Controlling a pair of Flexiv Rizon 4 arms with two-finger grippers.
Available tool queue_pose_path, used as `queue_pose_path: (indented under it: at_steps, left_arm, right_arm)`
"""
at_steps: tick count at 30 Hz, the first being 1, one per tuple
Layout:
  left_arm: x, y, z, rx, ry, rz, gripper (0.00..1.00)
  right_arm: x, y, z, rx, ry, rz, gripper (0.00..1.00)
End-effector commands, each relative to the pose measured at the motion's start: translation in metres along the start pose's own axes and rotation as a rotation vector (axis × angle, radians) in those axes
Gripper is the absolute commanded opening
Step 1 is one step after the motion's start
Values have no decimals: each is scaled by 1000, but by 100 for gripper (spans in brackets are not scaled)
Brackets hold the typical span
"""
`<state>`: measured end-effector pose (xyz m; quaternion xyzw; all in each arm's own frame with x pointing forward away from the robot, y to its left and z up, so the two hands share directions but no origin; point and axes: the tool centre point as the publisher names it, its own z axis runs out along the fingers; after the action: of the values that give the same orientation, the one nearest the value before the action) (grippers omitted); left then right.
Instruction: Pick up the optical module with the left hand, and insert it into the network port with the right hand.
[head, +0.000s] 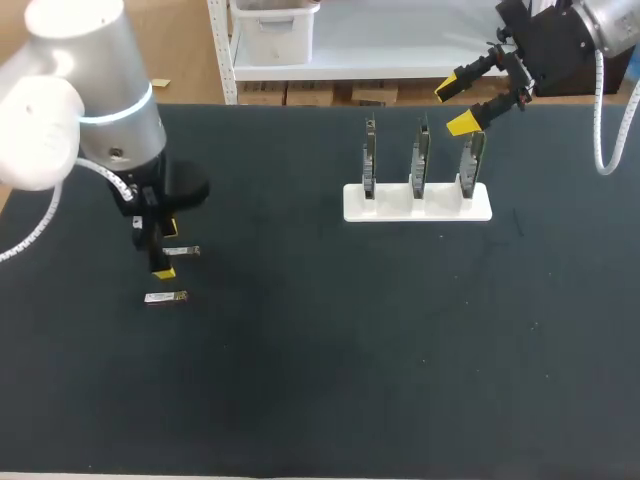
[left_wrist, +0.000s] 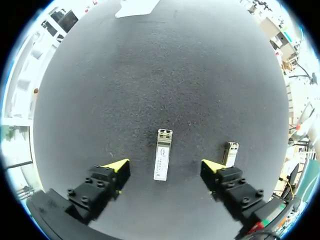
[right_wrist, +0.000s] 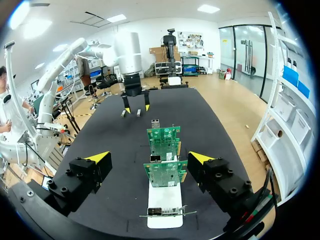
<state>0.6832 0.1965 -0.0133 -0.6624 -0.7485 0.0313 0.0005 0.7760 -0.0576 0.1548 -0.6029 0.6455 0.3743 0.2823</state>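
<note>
Two small silver optical modules lie on the black mat. One module (left_wrist: 163, 156) lies flat between the fingers of my left gripper (left_wrist: 163, 171), which stands open with neither yellow tip touching it. The second module (left_wrist: 230, 152) lies just outside one finger. In the head view my left gripper (head: 166, 250) hangs over the first module (head: 183, 252), with the other module (head: 166, 297) nearer the front. My right gripper (head: 458, 107) is open and empty, above and behind the white holder (head: 417, 205). Its three upright green boards (right_wrist: 165, 172) with network ports are ahead of my right gripper (right_wrist: 150, 159).
The white holder base (right_wrist: 165, 202) stands on the mat at the back right, its three boards in a row. My left arm (right_wrist: 131, 60) shows far beyond the boards in the right wrist view. Bare black mat fills the middle and front.
</note>
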Motion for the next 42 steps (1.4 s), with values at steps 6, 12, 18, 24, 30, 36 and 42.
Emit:
queue_pose_path:
  at_steps: [6, 12, 18, 24, 30, 36, 42]
  left_arm:
    - [0, 7, 1, 17, -4, 8, 0]
    - [-1, 6, 2, 21, -5, 9, 0]
    - [-3, 3, 3, 30, -7, 7, 0]
    - [-15, 17, -29, -61, -168, -70, 0]
    - [-43, 54, -97, -189, -578, -184, 0]
    - [-88, 102, -162, -285, -941, -180, 0]
    - [-152, 140, -205, -264, -1151, -68, 0]
  right_arm:
    - [0, 2, 0, 5, 0, -1, 100]
    - [0, 2, 0, 5, 0, -1, 100]
    - [0, 2, 0, 5, 0, -1, 100]
    - [0, 2, 0, 5, 0, -1, 100]
    - [0, 2, 0, 5, 0, -1, 100]
    - [0, 2, 0, 5, 0, -1, 100]
    - [0, 2, 0, 5, 0, -1, 100]
